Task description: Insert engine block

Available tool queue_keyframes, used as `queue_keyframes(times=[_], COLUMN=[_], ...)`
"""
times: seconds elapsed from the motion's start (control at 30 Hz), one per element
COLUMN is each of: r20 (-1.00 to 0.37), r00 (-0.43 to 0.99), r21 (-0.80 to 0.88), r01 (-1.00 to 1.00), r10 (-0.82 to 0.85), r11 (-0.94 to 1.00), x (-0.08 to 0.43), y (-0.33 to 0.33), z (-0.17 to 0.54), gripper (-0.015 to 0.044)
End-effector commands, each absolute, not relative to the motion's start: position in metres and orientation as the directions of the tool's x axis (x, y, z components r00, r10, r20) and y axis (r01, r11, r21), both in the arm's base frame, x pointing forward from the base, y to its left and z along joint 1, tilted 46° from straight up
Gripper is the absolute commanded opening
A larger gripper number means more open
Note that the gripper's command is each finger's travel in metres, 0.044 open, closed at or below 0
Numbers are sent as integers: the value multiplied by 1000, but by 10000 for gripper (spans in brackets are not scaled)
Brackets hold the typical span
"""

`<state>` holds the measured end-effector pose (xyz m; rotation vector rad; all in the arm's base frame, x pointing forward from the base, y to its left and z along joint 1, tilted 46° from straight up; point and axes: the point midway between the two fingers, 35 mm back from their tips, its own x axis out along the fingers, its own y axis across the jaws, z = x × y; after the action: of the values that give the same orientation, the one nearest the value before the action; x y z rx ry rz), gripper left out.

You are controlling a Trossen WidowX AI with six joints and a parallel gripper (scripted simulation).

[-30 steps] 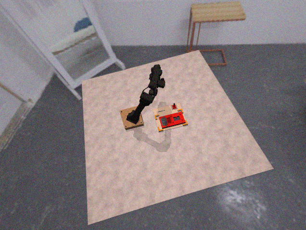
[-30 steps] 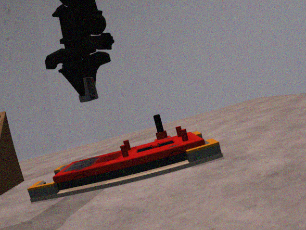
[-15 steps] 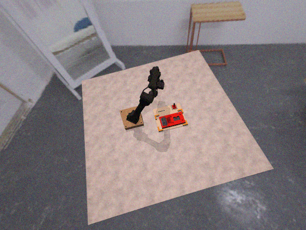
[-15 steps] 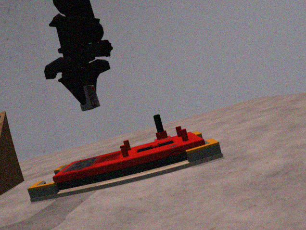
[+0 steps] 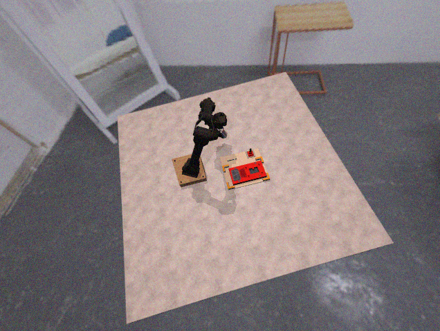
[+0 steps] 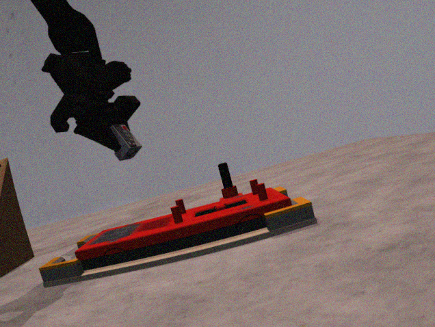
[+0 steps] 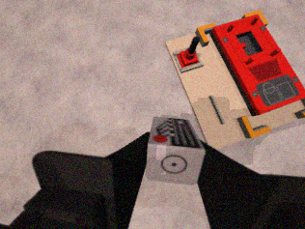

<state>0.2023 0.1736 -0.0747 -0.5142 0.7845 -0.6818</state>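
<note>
My gripper [image 5: 223,133] [image 6: 122,142] [image 7: 169,138] is shut on the grey engine block [image 6: 127,143] [image 7: 174,165]. The block is tilted in the air, with a ribbed dark face, a red dot, and a ring mark on one side. In the exterior view it hangs above and clear of the red car body [image 5: 240,175] [image 6: 158,234] [image 7: 236,62]. The car body lies on the light board [image 5: 239,158] [image 7: 207,91] between orange corner brackets. Its dark rectangular opening [image 5: 253,170] [image 7: 249,43] shows in the wrist view, away from the block. Which way the block's slot faces, I cannot tell.
A black lever on a red base [image 5: 250,153] [image 6: 226,179] [image 7: 190,54] stands up from the board beside the car body. Several red posts [image 6: 176,215] rise from the body. Orange corner brackets [image 6: 290,212] [image 7: 253,128] edge it. The arm's wooden base [image 5: 188,174] stands to the left.
</note>
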Motion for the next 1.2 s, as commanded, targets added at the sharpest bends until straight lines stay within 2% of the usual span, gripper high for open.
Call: queue_keyframes(times=[0.0,0.13,1.17], r20=[-394,-333,-327], r00=[604,678,682], r21=[-643,-637,-638], r01=[357,350,351], r10=[-692,-655,-654], r11=[678,686,686], x=[199,196,202], y=[173,174,118], z=[-77,-78,-133], gripper=[0,0,0])
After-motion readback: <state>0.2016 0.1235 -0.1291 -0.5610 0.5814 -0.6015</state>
